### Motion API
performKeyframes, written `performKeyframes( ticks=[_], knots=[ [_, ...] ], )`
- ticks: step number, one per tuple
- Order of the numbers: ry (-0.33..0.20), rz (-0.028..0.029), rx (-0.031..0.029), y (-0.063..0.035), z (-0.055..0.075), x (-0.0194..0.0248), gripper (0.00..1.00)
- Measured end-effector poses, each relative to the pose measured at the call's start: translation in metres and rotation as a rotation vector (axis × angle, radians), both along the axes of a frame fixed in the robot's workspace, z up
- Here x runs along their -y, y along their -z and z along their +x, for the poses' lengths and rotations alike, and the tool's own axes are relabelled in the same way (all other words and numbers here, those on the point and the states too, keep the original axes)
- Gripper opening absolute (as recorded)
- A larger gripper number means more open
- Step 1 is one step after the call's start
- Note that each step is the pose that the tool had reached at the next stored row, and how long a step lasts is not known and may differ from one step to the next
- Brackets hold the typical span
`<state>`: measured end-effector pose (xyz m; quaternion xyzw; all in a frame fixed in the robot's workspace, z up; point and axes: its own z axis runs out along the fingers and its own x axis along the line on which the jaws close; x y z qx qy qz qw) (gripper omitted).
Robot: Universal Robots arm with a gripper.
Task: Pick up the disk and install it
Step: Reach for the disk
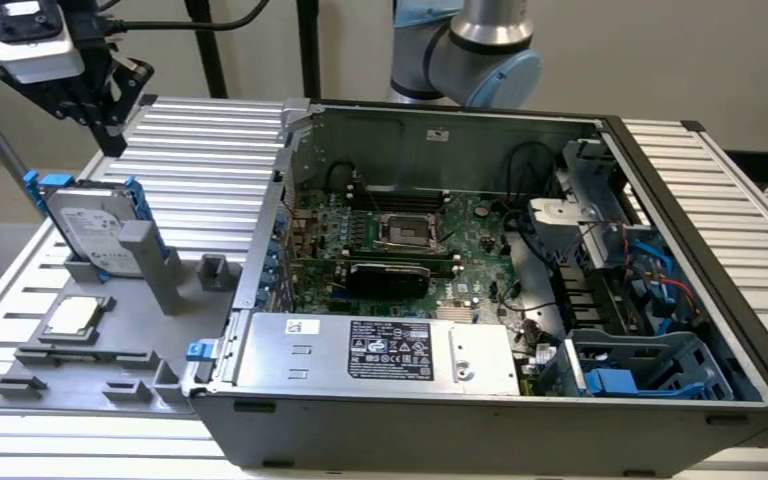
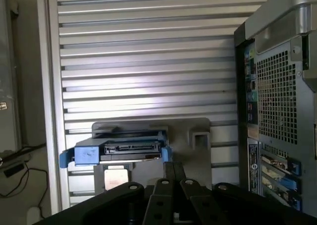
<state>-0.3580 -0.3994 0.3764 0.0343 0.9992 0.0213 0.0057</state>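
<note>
Two neighbours crowd in: a square CPU chip [image 1: 71, 315] lying flat on the grey fixture [image 1: 84, 365], and the open computer case [image 1: 491, 240] just beside it on the exterior view's right. The disk [image 1: 91, 225] stands on edge in the fixture, silver-grey with blue rails. The gripper [image 1: 108, 135] hangs above it, clear of it, fingers pressed together, empty.

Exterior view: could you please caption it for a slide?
Shut gripper raised near the disk standing upright beside the open computer.
</note>
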Motion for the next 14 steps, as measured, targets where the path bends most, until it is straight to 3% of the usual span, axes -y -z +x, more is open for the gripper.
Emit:
performKeyframes(
  ticks=[14],
  knots=[
    [0.0, -0.0053, -0.0088, 0.0079, -0.064, -0.0001, 0.11]
  ],
)
